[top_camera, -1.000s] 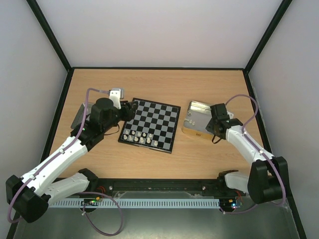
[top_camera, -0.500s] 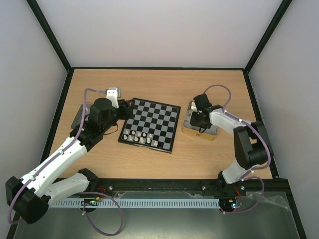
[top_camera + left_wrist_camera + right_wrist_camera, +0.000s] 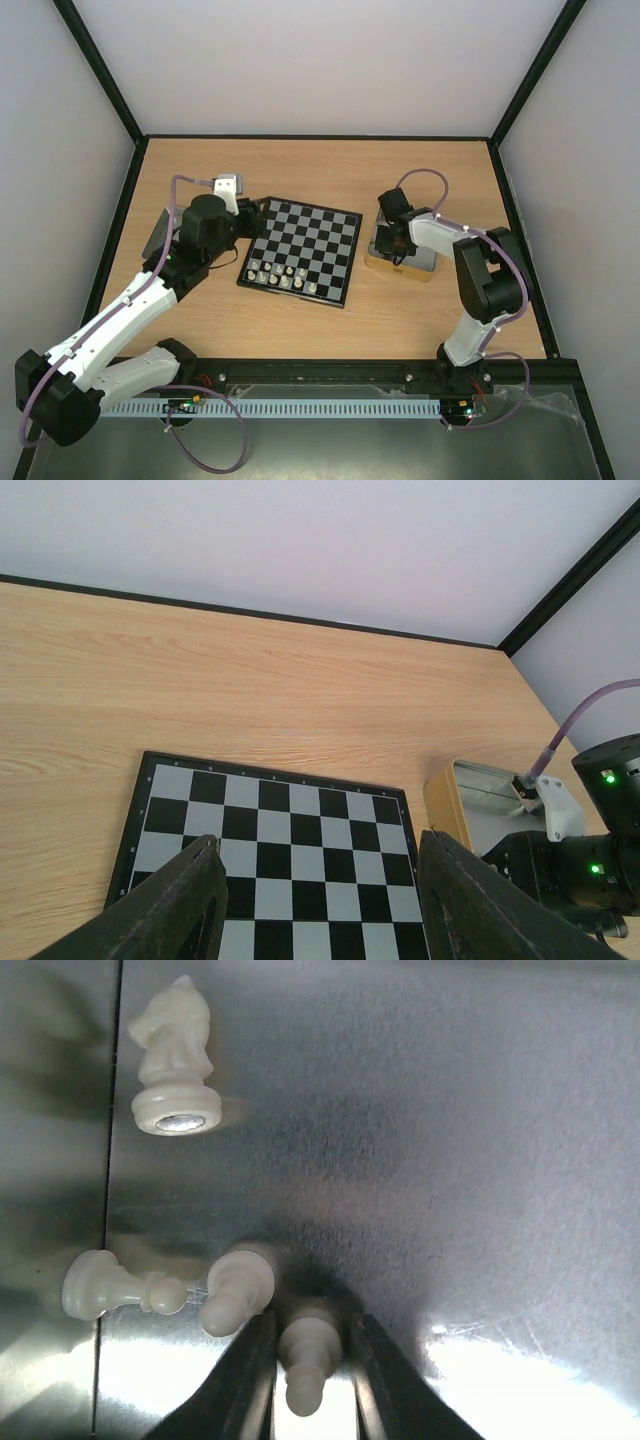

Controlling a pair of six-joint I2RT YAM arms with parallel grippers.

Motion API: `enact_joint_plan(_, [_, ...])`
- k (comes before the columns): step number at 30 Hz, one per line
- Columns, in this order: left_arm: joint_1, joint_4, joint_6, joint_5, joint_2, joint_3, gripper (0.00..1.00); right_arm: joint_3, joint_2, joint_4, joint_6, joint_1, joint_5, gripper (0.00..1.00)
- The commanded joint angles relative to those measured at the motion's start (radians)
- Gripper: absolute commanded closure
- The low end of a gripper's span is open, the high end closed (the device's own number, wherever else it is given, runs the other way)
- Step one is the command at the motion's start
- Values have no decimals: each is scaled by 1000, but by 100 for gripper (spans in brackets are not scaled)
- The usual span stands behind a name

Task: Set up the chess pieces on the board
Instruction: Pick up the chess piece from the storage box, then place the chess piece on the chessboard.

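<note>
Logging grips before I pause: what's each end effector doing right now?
Left end effector: open, empty.
Right end effector: closed on a white pawn in the tin.

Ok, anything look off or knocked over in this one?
Nothing looks damaged or spilled. The board sits slightly skewed to the table edges. In the metal tin, a cream knight and one smaller cream piece lie on their sides, and two other smaller pieces stand upright, one of them between the right gripper fingers.

The left arm point(image 3: 130, 305) stretches forward with the left gripper point(image 3: 320, 845) spread open, while the folded right arm point(image 3: 480, 270) points the right gripper point(image 3: 311, 1322) down, pinching a white pawn point(image 3: 305, 1355).
</note>
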Motion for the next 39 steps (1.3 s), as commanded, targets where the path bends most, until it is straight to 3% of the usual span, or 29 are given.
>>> enact_joint_plan(1, [7, 28, 0, 4, 3, -11, 46, 25, 26, 5, -12, 10, 72, 84])
enact_joint_plan(5, [8, 26, -1, 6, 0, -8, 46, 29, 18, 6, -15, 19, 101, 91])
enact_joint_plan(14, [10, 21, -3, -10, -14, -6, 46, 26, -91, 9, -5, 24, 172, 95])
enact_joint_plan(21, [14, 10, -12, -52, -25, -2, 46, 35, -175, 3, -13, 42, 85, 95])
enact_joint_plan(29, [22, -18, -24, -87, -31, 10, 46, 110, -166, -39, -1, 237, 45, 94])
enact_joint_plan(39, [35, -37, -42, -107, -36, 5, 46, 152, -22, -31, 15, 469, -8, 94])
